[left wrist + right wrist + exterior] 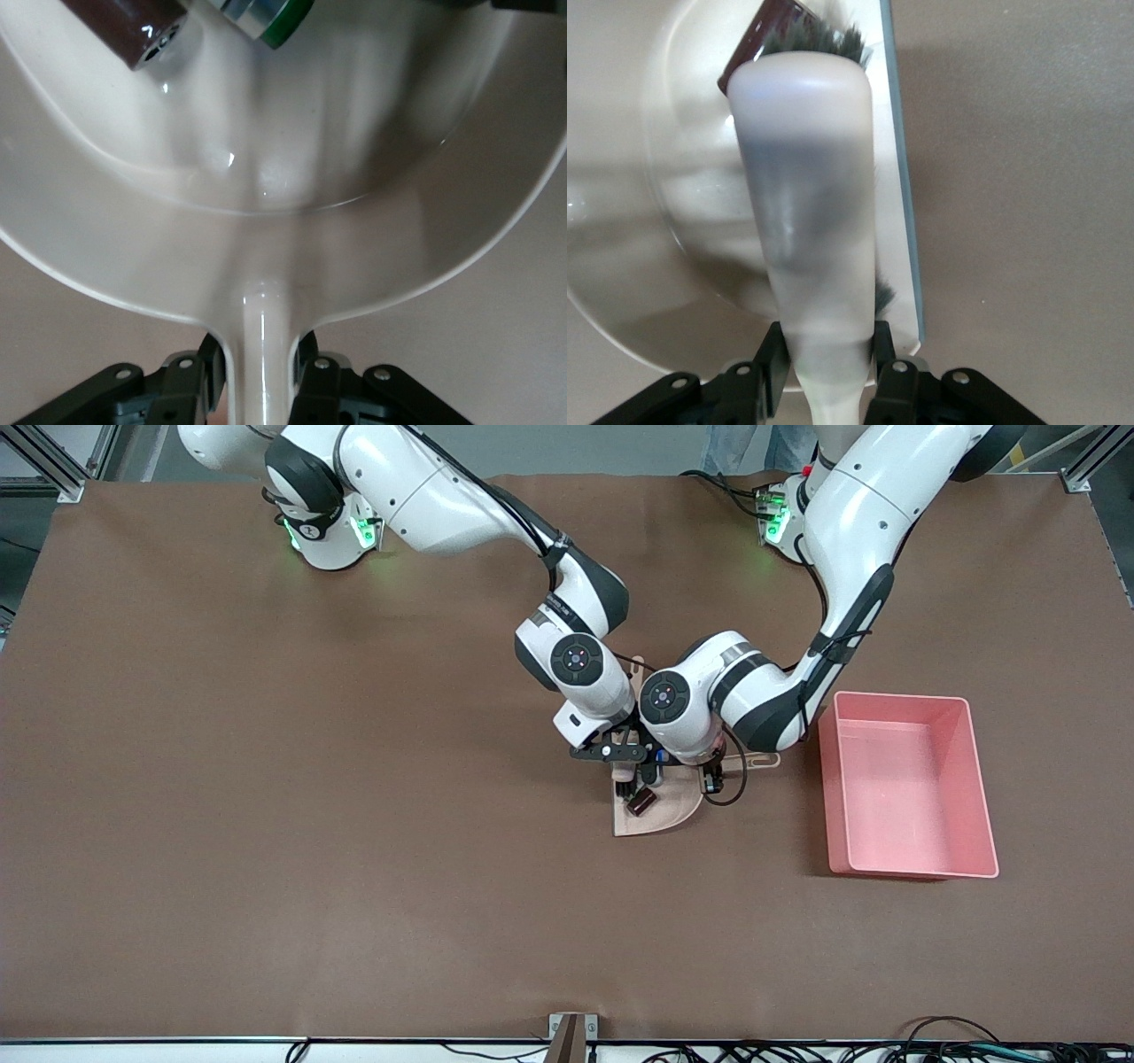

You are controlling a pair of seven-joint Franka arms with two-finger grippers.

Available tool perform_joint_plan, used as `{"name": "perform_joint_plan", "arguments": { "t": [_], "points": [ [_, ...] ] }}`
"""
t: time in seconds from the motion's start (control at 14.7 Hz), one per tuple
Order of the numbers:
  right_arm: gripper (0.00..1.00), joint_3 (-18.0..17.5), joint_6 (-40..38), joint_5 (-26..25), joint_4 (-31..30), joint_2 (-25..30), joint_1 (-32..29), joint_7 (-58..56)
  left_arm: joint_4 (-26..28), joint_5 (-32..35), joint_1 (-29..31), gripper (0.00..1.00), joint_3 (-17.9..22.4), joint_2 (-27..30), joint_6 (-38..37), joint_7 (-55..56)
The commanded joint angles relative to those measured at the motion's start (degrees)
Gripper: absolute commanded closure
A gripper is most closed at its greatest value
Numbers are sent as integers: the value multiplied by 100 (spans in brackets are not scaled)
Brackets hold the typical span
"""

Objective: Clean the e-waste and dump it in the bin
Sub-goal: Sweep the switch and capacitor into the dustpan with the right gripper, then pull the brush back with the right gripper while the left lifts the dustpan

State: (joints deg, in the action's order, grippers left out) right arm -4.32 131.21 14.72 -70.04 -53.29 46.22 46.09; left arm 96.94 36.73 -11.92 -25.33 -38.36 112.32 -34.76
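Inside the dustpan [660, 810], held by the left gripper [257, 372], lie 2 scraps [643, 801]; the right gripper [824, 372] clamps the brush [806, 204]. Tilting toward the bin [974, 779] may spill them.

Glossy plastic dustpan [292, 239], matt brown table [266, 824], smooth pink plastic bin [908, 864].

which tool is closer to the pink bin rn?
Left. The left tool grips the dustpan handle, on the side toward the pink bin. The right tool holds the brush over the dustpan, toward the right arm's end.
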Motion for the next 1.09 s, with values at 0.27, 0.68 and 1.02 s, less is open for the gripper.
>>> {"name": "perform_joint_plan", "arguments": {
  "t": [0.27,0.68,1.02],
  "points": [
    [100,10,-1008,145,192,161,-718,-890,-61,325,5,100,28,-233,-43,-23],
    [100,10,-2351,128,183,477,-1729,-1988,-70,335,-12,100,28,-251,245,13],
    [100,133,-3207,-266,-472,1205,-2502,-2297,-78,256,-39,100,-16,-242,1009,364]
  ]
}}
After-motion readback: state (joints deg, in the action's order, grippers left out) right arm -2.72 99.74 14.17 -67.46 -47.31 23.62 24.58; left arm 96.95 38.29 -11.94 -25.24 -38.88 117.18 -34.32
